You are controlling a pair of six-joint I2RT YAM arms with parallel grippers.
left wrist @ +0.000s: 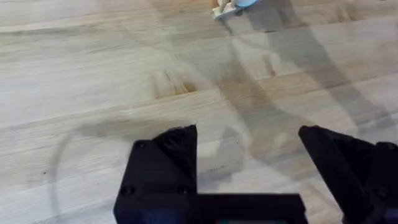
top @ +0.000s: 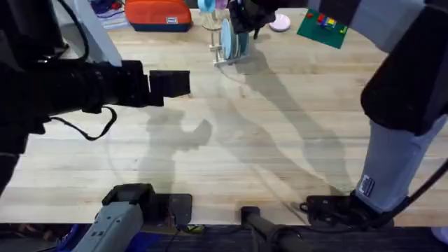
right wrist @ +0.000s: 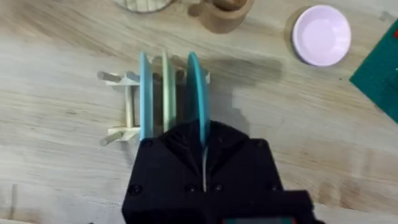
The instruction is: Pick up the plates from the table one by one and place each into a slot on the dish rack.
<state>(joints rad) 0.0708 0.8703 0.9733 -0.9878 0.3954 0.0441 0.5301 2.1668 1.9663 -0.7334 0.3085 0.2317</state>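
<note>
A light-wood plank table fills the overhead view, crossed by the arms' shadows. At the upper middle of that frame stands the small pale dish rack, with plates on edge between its pegs. The right wrist view shows three of them upright in the rack: a light blue plate, a pale green plate just beside it, and a turquoise plate in the next slot. The right hand is clamped on the rim of the turquoise plate, its black fingers pressed together around the edge. A pink plate lies flat on the table at the upper right of that view, near a green baseplate. The left hand hovers over bare wood at the left of the overhead frame, its fingers apart and holding nothing.
</note>
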